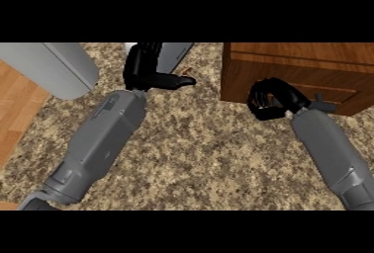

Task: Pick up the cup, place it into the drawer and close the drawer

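Against the drawer (306, 74), right hand (272, 101) curled, empty.

Speckled granite counter (211, 158) — wooden drawer unit (306, 69)

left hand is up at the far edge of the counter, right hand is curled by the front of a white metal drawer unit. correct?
Not quite. The drawer unit is brown wood, not white metal; the head view shows it at the upper right. The rest stands: the left hand is up at the far edge of the counter, and the right hand is curled by the unit's front.
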Robot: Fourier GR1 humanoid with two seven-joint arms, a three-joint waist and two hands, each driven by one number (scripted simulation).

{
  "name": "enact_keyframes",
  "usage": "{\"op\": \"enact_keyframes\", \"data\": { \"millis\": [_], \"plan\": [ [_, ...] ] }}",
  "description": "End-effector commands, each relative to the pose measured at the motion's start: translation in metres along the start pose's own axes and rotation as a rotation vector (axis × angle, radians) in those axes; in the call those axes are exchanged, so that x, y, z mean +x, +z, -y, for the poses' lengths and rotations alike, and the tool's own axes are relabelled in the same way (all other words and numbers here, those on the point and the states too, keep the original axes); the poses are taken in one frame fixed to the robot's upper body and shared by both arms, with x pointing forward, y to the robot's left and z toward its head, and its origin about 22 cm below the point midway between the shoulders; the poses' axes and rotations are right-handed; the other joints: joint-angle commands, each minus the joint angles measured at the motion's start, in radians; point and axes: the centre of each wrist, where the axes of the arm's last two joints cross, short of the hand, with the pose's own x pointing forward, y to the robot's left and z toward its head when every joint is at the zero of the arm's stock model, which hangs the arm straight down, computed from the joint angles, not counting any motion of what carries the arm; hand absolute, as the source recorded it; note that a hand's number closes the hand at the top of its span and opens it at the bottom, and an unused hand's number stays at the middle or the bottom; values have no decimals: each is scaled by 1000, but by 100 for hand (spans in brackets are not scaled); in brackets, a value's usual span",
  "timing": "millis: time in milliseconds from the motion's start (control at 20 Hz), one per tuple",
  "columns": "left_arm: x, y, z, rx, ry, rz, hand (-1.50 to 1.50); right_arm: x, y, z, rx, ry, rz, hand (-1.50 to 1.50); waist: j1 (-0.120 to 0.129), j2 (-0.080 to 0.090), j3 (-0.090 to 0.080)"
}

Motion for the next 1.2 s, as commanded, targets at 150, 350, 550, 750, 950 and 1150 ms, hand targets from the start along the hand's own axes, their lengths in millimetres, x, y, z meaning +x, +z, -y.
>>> {"op": "enact_keyframes", "data": {
  "millis": [150, 350, 550, 750, 950, 1150],
  "plan": [
    [4, 10, -29, -12, -17, 1, -150, 11, -10, 68, -173, -30, -22, 150, 35, 20, 0],
    [-1, 17, -25, -37, 2, -15, -150, 7, 1, 91, -213, -71, -24, 150, 53, 22, 1],
    [6, 18, -43, -42, 8, -12, -150, 9, 6, 103, -222, -75, -11, 150, 68, 25, -1],
    [4, 19, -36, -67, 19, -24, -150, 14, 10, 118, -228, -94, 8, 150, 75, 24, -1],
    [4, 21, -35, -78, 32, -24, -150, 16, 12, 121, -216, -139, 26, 150, 87, 28, -1],
    [6, 22, -43, -77, 23, -23, -150, 14, 19, 130, -206, -146, 24, 150, 88, 26, -2]
  ]
}}
